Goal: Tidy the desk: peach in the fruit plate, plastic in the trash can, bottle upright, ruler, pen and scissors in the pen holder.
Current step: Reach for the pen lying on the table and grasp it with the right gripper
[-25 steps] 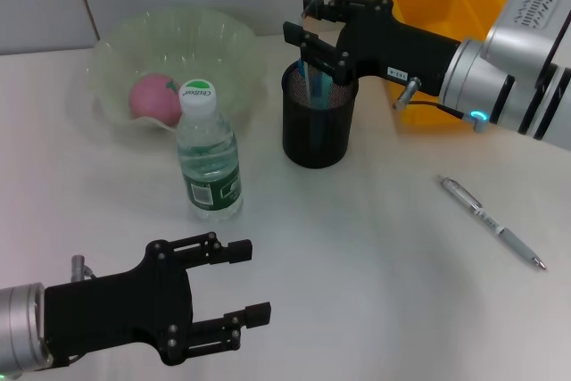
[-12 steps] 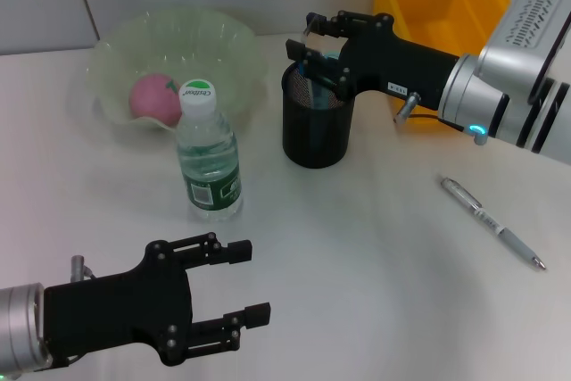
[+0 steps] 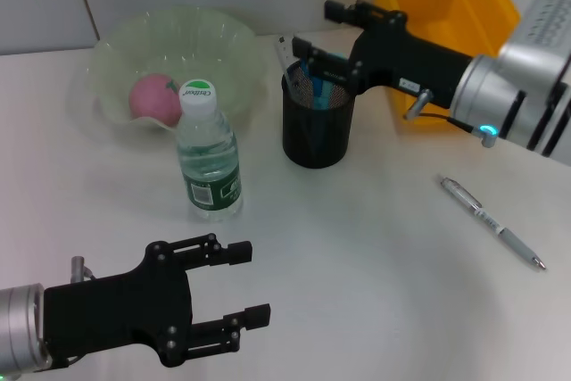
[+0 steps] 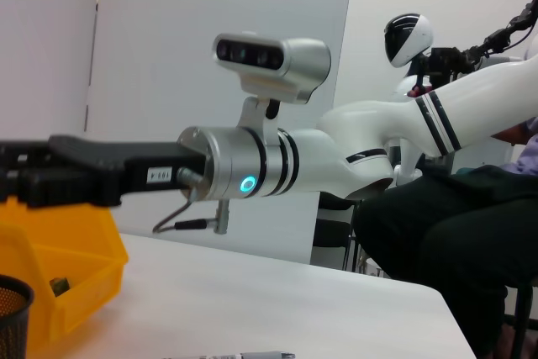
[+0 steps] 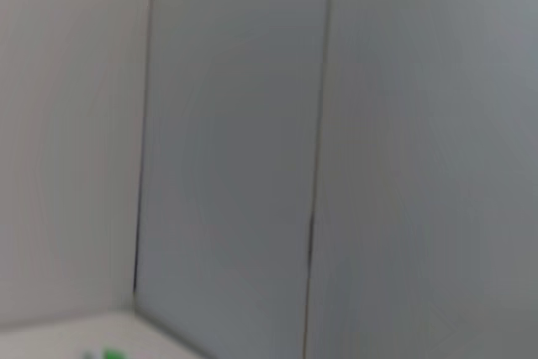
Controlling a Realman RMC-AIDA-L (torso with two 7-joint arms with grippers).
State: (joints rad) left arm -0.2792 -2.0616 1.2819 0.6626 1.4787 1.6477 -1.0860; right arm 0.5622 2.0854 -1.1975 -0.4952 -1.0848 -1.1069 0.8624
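Observation:
The black mesh pen holder (image 3: 314, 127) stands mid-table with blue items (image 3: 318, 88) and a pale strip (image 3: 285, 45) sticking out of it. My right gripper (image 3: 324, 31) is open just above and behind the holder's rim, holding nothing. A silver pen (image 3: 492, 223) lies on the table at the right. The peach (image 3: 154, 98) lies in the clear green fruit plate (image 3: 227, 46). The bottle (image 3: 208, 156) stands upright with its green cap on. My left gripper (image 3: 243, 283) is open and empty near the front left edge.
A yellow bin (image 3: 439, 2) stands behind my right arm; it also shows in the left wrist view (image 4: 59, 266), beside the holder's rim (image 4: 12, 298). The right wrist view shows mostly wall.
My right gripper has lowered a blue item into the pen holder and let it go. The left arm has not moved.

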